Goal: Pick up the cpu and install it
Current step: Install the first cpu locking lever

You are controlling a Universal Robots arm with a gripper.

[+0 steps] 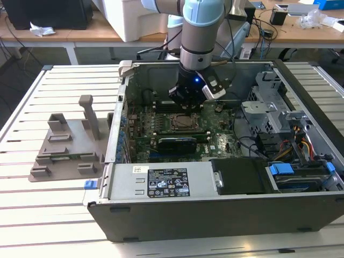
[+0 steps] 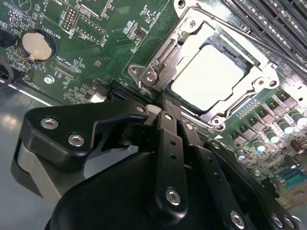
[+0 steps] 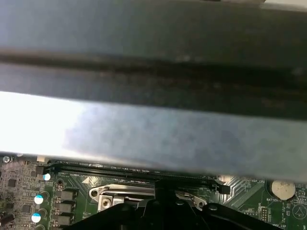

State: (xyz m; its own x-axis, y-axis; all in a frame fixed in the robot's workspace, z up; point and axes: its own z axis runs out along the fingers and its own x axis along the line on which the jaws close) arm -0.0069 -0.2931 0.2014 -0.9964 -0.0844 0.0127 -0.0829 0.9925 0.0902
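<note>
The cpu (image 2: pixel 207 72) lies flat in the motherboard socket (image 2: pixel 259 79), its silver-white top framed by the metal bracket, which is closed around it. My gripper (image 2: pixel 165 101) hangs just off one edge of the socket with its black fingers (image 2: pixel 169 143) drawn together and nothing between them. In the exterior view the gripper (image 1: pixel 189 101) hovers low inside the open computer case, a little behind the socket (image 1: pixel 183 122). The first wrist view shows part of the socket bracket (image 3: pixel 125 193) above the dark gripper body.
The case wall (image 3: pixel 158 134) rises close behind the gripper. Memory slots (image 2: pixel 276 21), a coin battery (image 2: pixel 38 45), drive cages (image 1: pixel 271 97) and cables (image 1: pixel 301 145) crowd the case. A grey moulded tray (image 1: pixel 67 145) with posts sits on the slatted table at the exterior view's left.
</note>
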